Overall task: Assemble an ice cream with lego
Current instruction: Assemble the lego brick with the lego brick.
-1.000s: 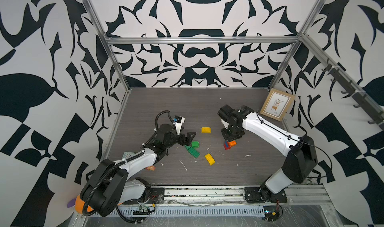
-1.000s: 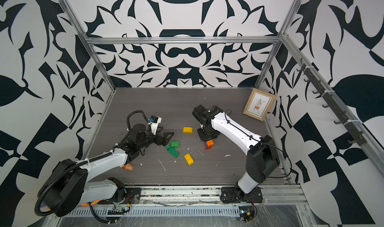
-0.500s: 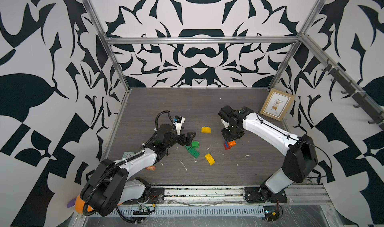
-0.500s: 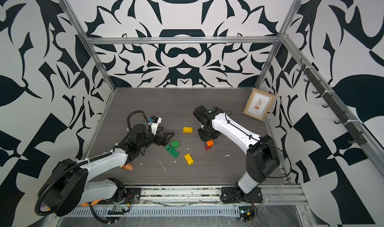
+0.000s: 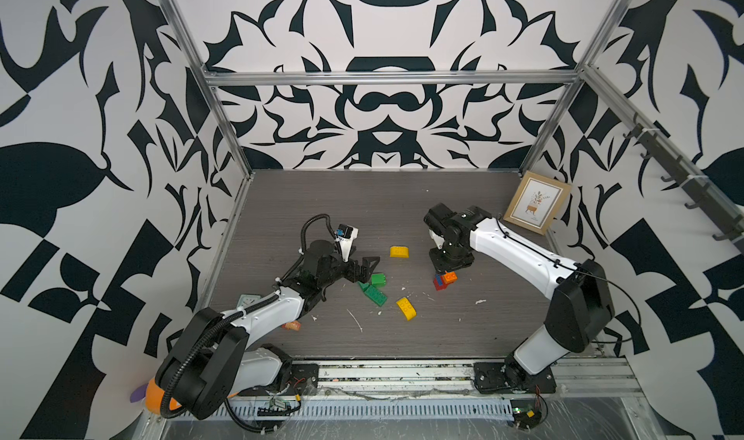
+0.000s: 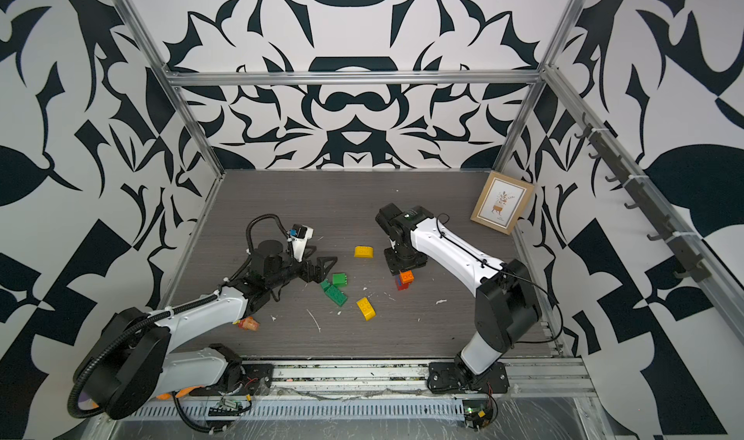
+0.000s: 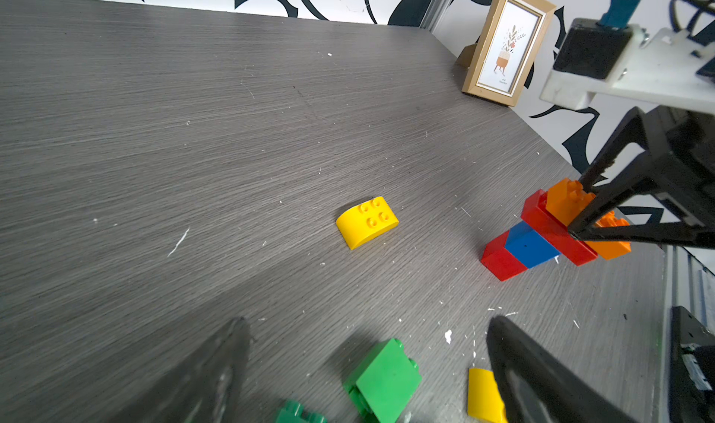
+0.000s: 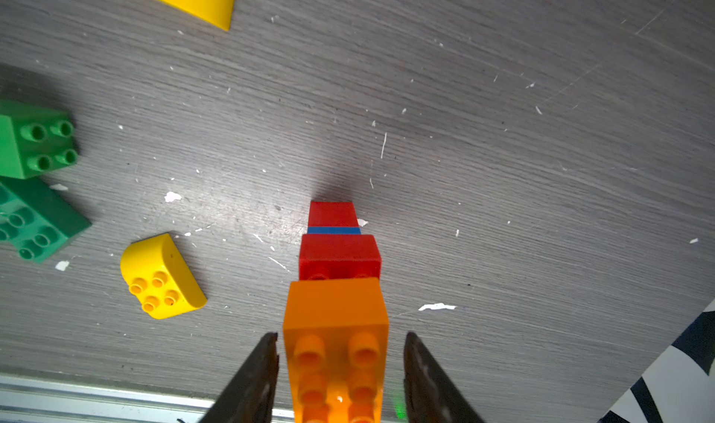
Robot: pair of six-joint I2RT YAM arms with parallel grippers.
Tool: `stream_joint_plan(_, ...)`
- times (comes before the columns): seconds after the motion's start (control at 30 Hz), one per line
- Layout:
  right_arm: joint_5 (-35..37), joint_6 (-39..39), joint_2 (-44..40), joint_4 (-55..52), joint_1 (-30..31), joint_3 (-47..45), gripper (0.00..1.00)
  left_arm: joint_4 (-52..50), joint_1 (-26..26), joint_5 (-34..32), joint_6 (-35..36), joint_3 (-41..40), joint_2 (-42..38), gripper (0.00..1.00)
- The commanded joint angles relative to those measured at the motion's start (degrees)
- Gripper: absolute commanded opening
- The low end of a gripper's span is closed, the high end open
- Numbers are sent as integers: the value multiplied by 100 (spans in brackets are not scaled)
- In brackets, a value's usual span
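Observation:
A small lego stack (image 5: 444,281) of red, blue, red and orange bricks stands right of centre, also visible in the left wrist view (image 7: 541,239). My right gripper (image 8: 340,336) points straight down over it, open, with a gap between each finger and the top orange brick (image 8: 336,316). My left gripper (image 7: 369,320) is wide open and holds nothing, low over a square green brick (image 5: 378,279) and a long green brick (image 5: 375,296). One yellow dome brick (image 5: 399,251) lies behind them, another (image 5: 406,309) in front.
A framed picture (image 5: 536,201) leans on the right wall at the back. A crumpled orange-red wrapper (image 5: 292,325) lies beside the left arm's forearm. An orange plush toy (image 5: 155,393) sits off the board at the front left. White scraps dot the board.
My right gripper has opened and let go of the orange brick on top of the stack. The left arm has not moved.

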Motion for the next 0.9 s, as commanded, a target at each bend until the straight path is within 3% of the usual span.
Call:
stream_joint_plan(0.0, 213, 70, -358, -125, -19, 4, 55, -15, -4, 23, 45, 50, 13, 99)
stream_joint_plan(0.3, 126, 165, -722, -11, -3, -271, 49, -16, -11, 44, 45, 77, 40, 99)
stream_joint_plan(0.87, 4, 167, -785, 213, 41, -330, 52, -61, -11, 4, 51, 111, 226, 99)
